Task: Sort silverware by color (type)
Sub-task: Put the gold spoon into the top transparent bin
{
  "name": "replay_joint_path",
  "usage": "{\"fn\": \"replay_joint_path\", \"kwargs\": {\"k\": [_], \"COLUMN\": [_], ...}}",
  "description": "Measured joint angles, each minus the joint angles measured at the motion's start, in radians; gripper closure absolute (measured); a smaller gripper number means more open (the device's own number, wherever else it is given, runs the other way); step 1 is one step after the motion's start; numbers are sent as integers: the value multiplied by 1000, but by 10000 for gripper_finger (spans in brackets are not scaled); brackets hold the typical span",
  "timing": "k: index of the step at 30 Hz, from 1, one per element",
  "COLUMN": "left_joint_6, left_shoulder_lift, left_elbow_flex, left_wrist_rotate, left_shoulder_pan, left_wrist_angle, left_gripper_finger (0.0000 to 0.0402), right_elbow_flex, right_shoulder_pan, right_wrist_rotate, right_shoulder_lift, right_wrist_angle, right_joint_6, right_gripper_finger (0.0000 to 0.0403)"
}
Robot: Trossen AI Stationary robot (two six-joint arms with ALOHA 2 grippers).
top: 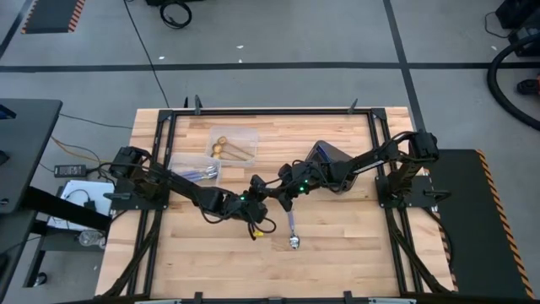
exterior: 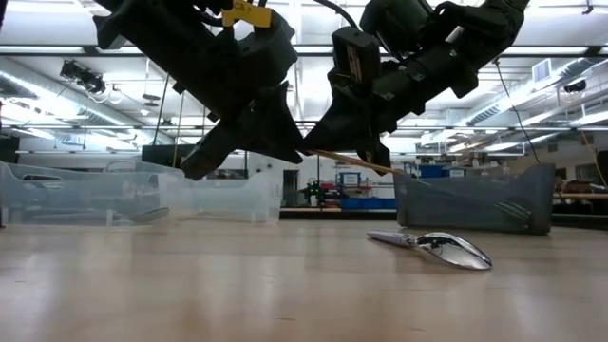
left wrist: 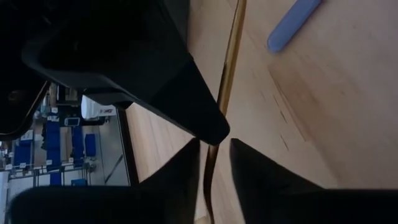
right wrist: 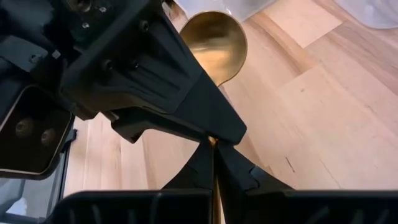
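- Gold spoon point(right wrist: 214, 40) held in mid-air over the middle of the desk point(top: 337, 253): polished round bowl, slim gold handle (seen as a thin gold line in the left wrist view point(left wrist: 227, 81)).
- Right gripper point(right wrist: 214, 163) has its jaws nearly closed, pinching the spoon's handle; the bowl sticks out past the fingertips.
- Left gripper point(left wrist: 214, 155) meets it tip to tip; jaws open only a narrow gap, the handle passing between the fingers point(left wrist: 249, 168); cannot tell if they touch it.
- In the low view the gold handle point(exterior: 347, 161) runs slanted between the two grippers, clear above the desk.
- Silver-bowled spoon point(top: 293, 232) with a pale blue-purple handle lies flat on the desk, just in front of the grippers, bowl toward the near edge; in the low view point(exterior: 442, 247) the shiny bowl faces the camera.
- Clear container point(top: 245, 135) at the back left holds gold spoons point(top: 226, 150).
- A second clear container point(top: 181, 165) beside it holds blue-purple spoons point(top: 201, 175).
- Dark grey bin point(top: 329, 156) sits back right, under the right arm; contents cannot be told.
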Motion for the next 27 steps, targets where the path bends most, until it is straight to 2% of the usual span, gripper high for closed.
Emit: {"fn": "replay_joint_path", "kwargs": {"k": [5, 6, 9, 20, 24, 27], "left_joint_6": [8, 8, 8, -3, -38, -69], "left_shoulder_lift": [0, 0, 0, -1, -5, -38], "left_elbow_flex": [0, 0, 0, 0, 0, 0], "left_wrist_rotate": [-2, 0, 11, 19, 25, 24], "left_shoulder_pan": [0, 0, 0, 1, 1, 0], "left_wrist_angle": [-2, -3, -1, -13, -50, -119], "left_gripper_finger": [379, 382, 382, 382, 382, 382], "right_elbow_flex": [0, 0, 0, -1, 1, -19], "right_shoulder_pan": [0, 0, 0, -1, -4, 2], "right_wrist_rotate": [0, 0, 2, -23, -20, 19], "right_shoulder_lift": [0, 0, 0, -8, -48, -96], "right_wrist_angle": [2, 3, 4, 16, -1, -12], "right_joint_6": [1, 1, 2, -57, -98, -144], "right_gripper_finger": [393, 393, 377, 249, 227, 222]}}
